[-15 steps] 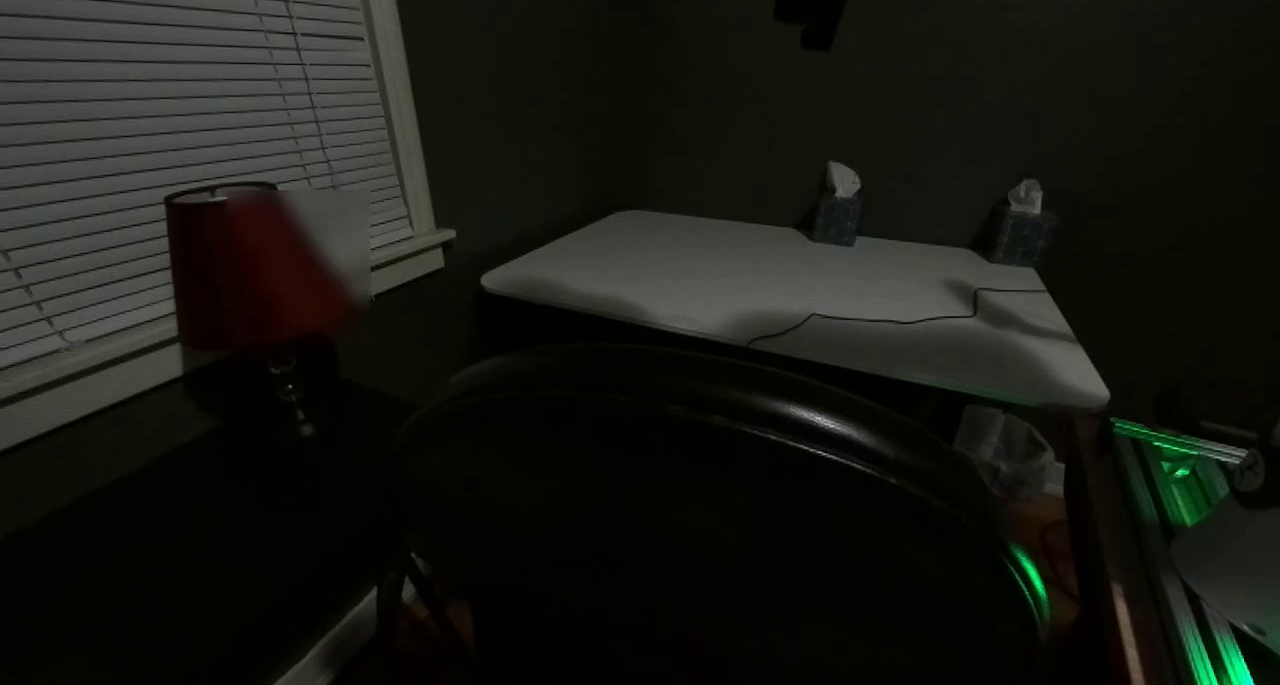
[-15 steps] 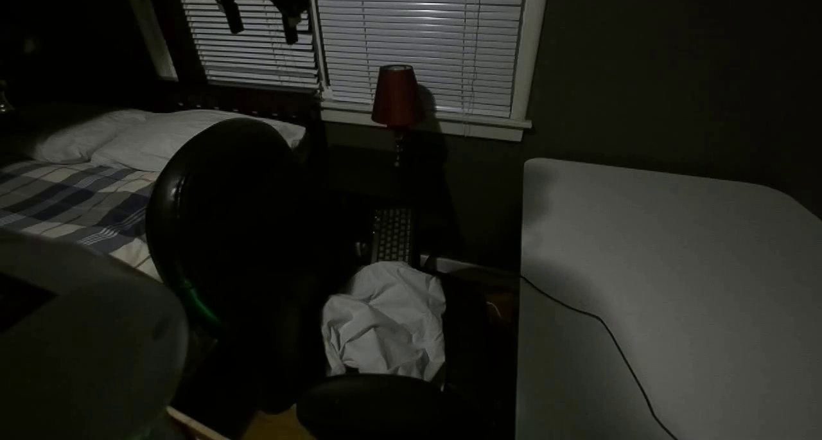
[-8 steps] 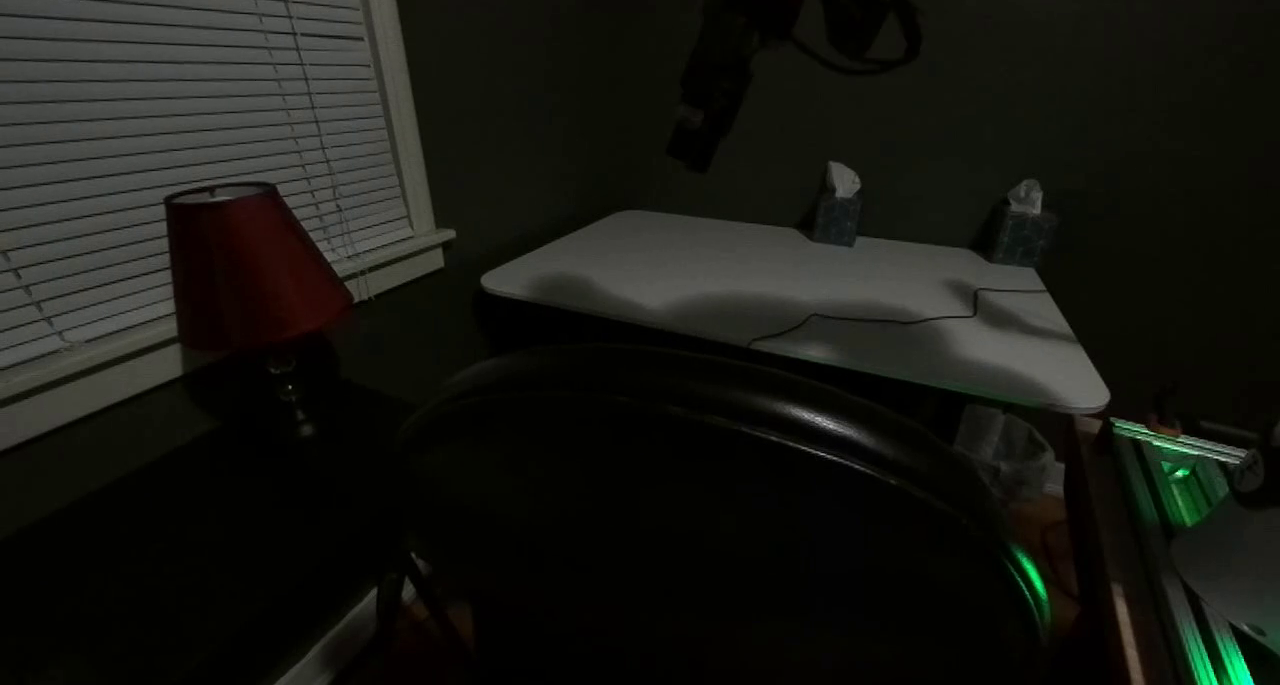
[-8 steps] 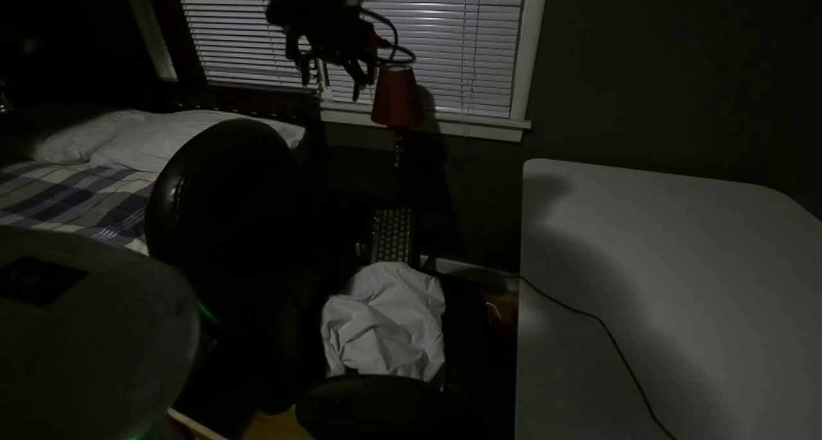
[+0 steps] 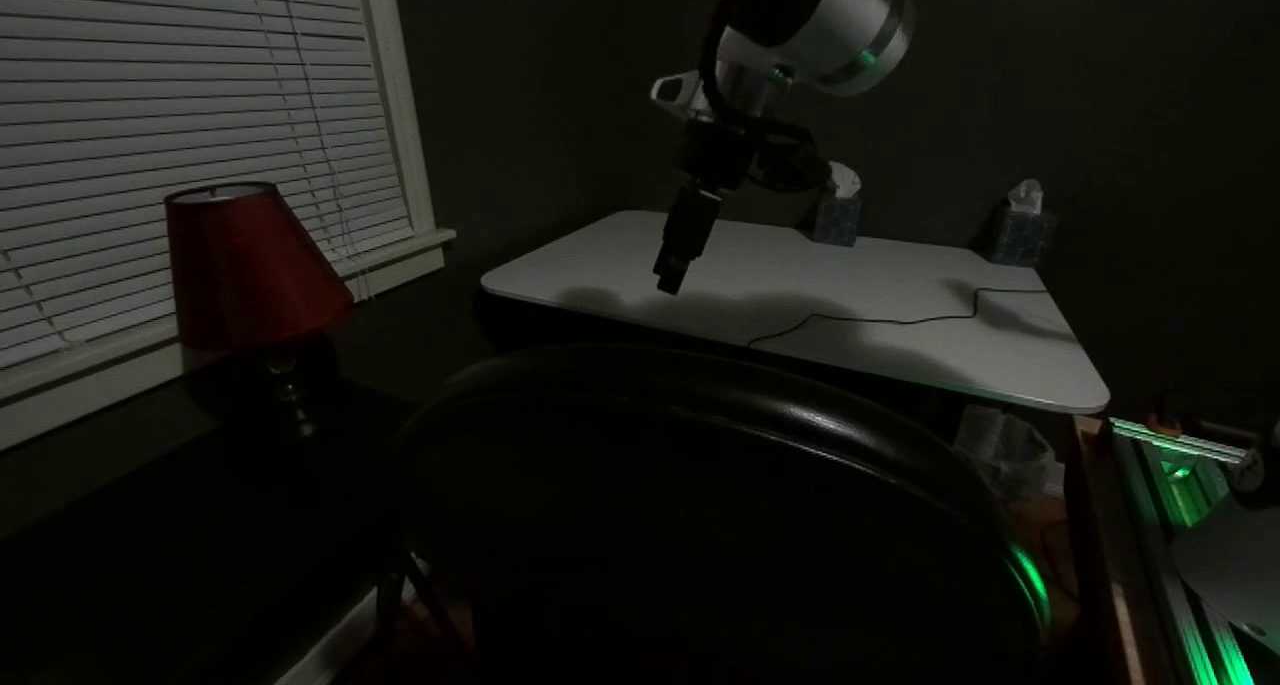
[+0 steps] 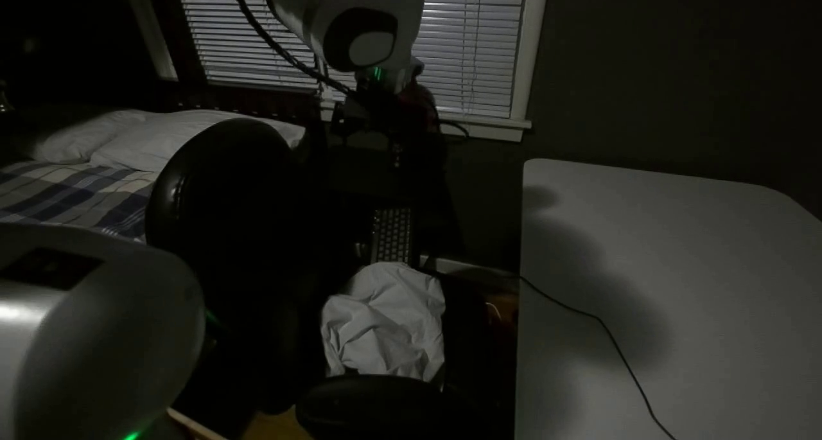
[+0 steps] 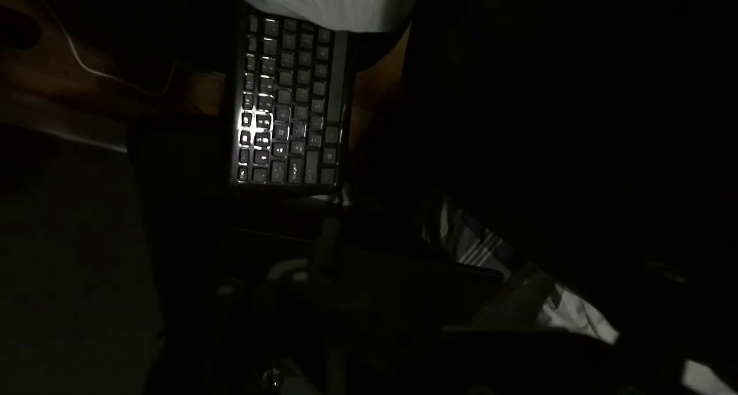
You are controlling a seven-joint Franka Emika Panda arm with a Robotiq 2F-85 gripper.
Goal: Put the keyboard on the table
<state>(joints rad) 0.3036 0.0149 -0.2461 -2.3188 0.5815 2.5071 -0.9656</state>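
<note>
The keyboard (image 6: 392,234) is black and lies low between the dark chair and the table, partly under a white cloth. It shows near the top of the wrist view (image 7: 288,106); what it rests on is too dark to tell. The table (image 5: 720,260) is pale grey-white with rounded corners; it also shows in an exterior view (image 6: 674,247). My gripper (image 5: 668,280) points down, above and apart from the keyboard. Its dark fingers look spread with nothing between them, though they blend into the dark background.
A black chair back (image 5: 700,445) stands before the table. A red lamp (image 5: 250,265) is by the window. Two tissue boxes (image 5: 837,218) stand at the table's far edge. A thin cable (image 5: 900,321) crosses the table. The white cloth (image 6: 385,324) covers the keyboard's near end.
The arm has come down into view from the top in both exterior views. My gripper is lower and nearer the keyboard, and its shadow on the table has spread. The keyboard has not moved.
</note>
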